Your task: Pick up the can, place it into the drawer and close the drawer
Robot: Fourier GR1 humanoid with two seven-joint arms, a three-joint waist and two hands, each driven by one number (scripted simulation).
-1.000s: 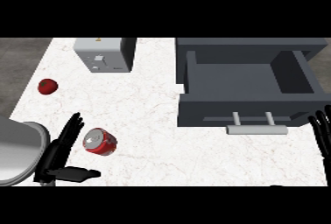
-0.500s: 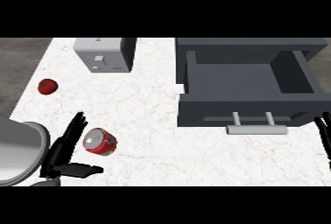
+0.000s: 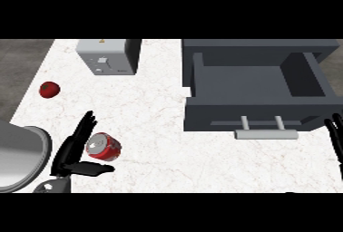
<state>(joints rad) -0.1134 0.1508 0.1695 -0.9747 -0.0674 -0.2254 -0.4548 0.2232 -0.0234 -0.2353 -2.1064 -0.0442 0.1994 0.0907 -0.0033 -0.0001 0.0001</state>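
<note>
**Left hand brackets the upright can; drawer stands open**

We see the can (image 3: 104, 147) standing upright on the white marble counter (image 3: 161, 108), in the lower left part of the head view. Its long axis is vertical: the silver top end faces up, and the red body is beneath it.

Our left hand (image 3: 70, 154) sits just beside the can on its left. The fingers (image 3: 84, 129) stretch straight up along the can's left side, and the thumb (image 3: 94, 169) juts out to the right beneath it, so the can stands in the fork between them. The hand is spread, not closed round anything; we cannot tell whether the fingers touch the can.

Compared with half a second ago, the left hand has drawn nearer the can, its thumb now passing under the can's lower edge. The can itself has not shifted.

Our right hand (image 3: 334, 131) shows only as straight dark fingers at the right edge, relaxed and holding nothing.

The grey drawer (image 3: 254, 113) is pulled open at the upper right, well apart from the can, its handle (image 3: 265, 133) facing us. A grey box (image 3: 106, 56) stands at the counter's far edge, and a small red fruit (image 3: 49, 89) lies near the left edge.
</note>
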